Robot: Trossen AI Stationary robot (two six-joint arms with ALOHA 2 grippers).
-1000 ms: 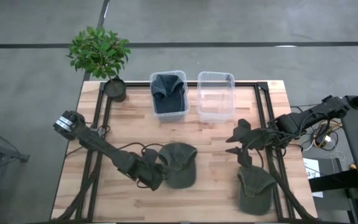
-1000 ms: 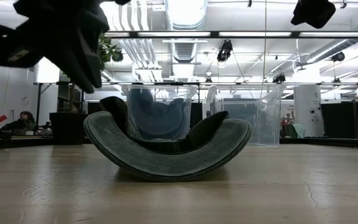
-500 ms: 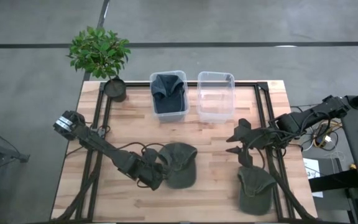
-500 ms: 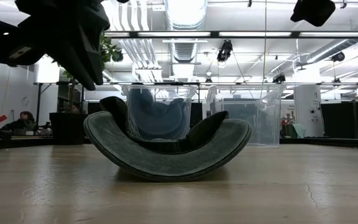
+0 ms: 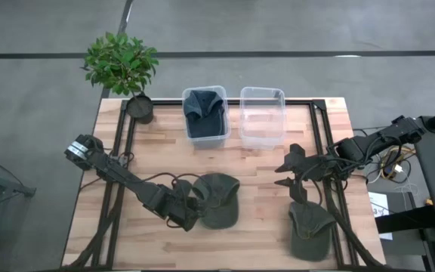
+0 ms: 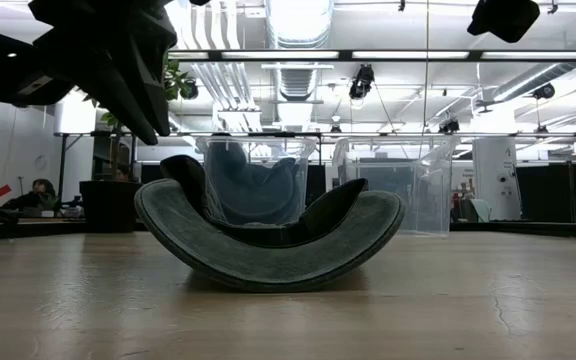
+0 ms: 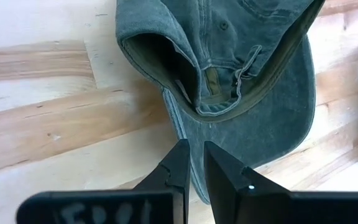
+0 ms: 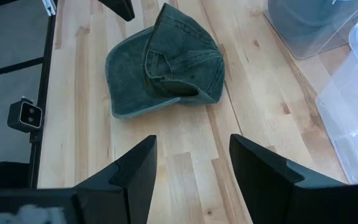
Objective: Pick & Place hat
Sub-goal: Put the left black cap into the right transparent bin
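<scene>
Hat (image 5: pixel 219 199) lies upturned mid-desk (image 5: pixel 263 227), brim toward the front of the desk, the left tool's fingers nearly together just beside it. Right tool (image 8: pixel 191 155) hovers part open, apart from the 2 bins.

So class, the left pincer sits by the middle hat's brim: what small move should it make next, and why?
Probably spread its fingers first. In the left wrist view the left pincer is nearly closed, its tips at the edge of the green hat brim, gripping nothing. The empty clear bin waits beyond, so a grip must come first.
</scene>
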